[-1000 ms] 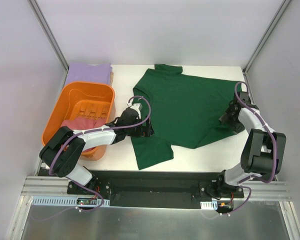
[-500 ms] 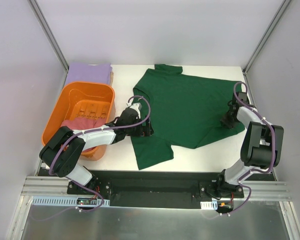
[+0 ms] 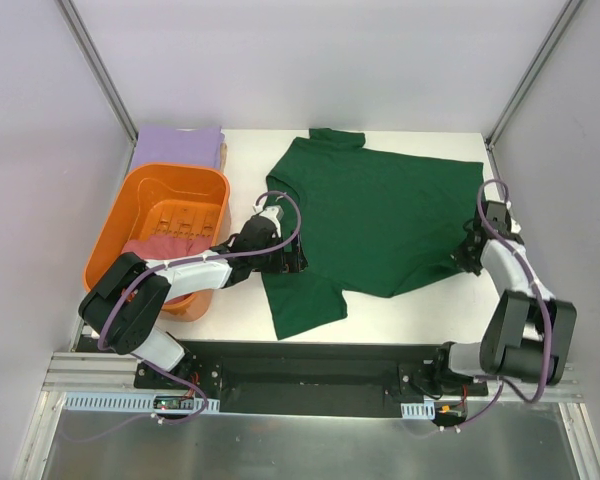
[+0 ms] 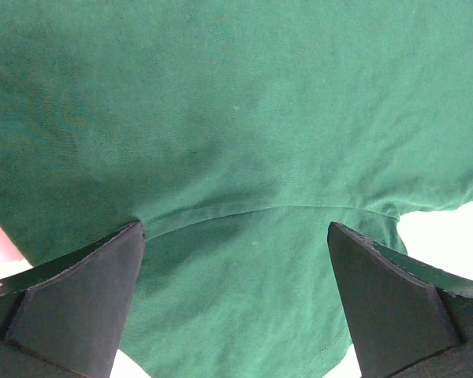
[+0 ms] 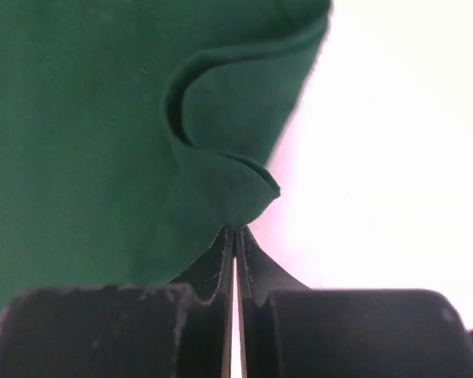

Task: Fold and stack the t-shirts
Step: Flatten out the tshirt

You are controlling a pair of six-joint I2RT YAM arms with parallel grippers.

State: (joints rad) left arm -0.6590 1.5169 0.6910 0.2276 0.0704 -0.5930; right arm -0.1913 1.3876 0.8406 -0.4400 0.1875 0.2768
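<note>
Right wrist camera: the right hand [image 5: 235, 232] is clenched on a pinch of the dark green t-shirt [image 5: 79, 118]. The cloth curls up in a soft loop just ahead of the closed fingertips, with bare white tabletop [image 5: 394, 157] beside it. On the left wrist camera, the left hand [image 4: 235, 236] is released. Its fingers are spread wide, low over the same shirt at a sleeve seam (whether the tips touch the cloth, I cannot tell).

From above, the right hand sits at the near corner of the hem, and the left hand at the shoulder by the near sleeve. The green shirt lies spread mostly flat across the middle of the tabletop, collar toward the left, with no fold made in it.

Farther out, the pale lavender t-shirt [image 3: 180, 145] rests at the far left corner, just behind the orange basket [image 3: 120, 215]. It is a tidy rectangle, so I judge it already folded. The dusty pinkish-red t-shirt [image 3: 155, 248] lies crumpled inside the basket at its near end.

By my reckoning the task is roughly a third done. One shirt looks finished, the green one is gripped but unfolded, the red one is not yet taken out, and nothing is stacked.
</note>
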